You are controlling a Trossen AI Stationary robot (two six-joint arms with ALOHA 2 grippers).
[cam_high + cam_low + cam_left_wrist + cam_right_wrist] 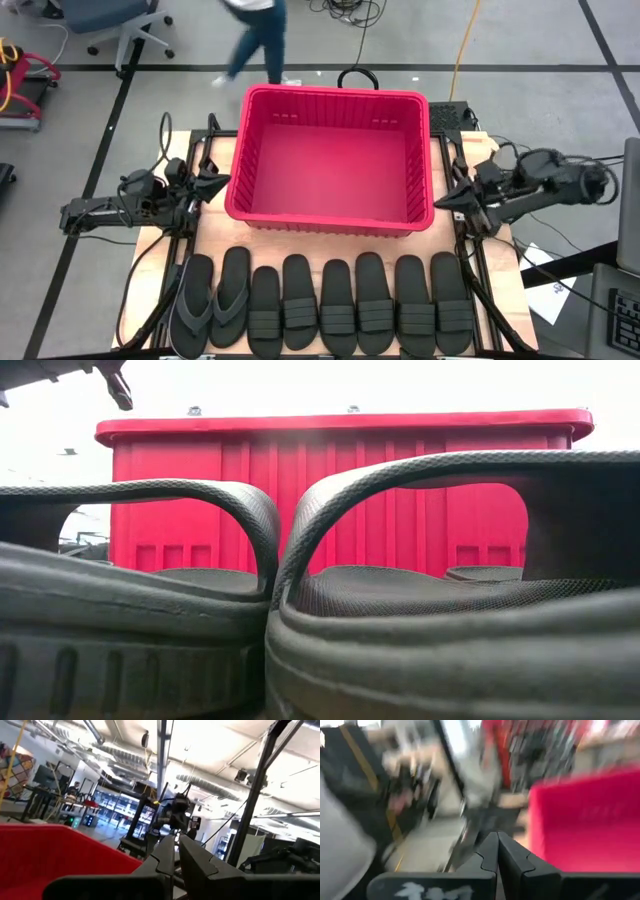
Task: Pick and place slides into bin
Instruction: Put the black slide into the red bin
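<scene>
The red bin stands in the middle of the table, with nothing showing inside it. The slides lie flat in a row along the near edge: two thong flip-flops at the left, then several band-strap slides side by side. In the low view two slides fill the foreground in front of the bin. My left gripper hangs shut by the bin's left wall, and my right gripper hangs shut by its right wall. Each wrist view shows its own shut fingers, left and right, with nothing between them.
A person walks on the floor beyond the far edge. A black cable loop shows beyond the bin's far wall. An office chair stands far left. A strip of bare wood lies between the bin and the slides.
</scene>
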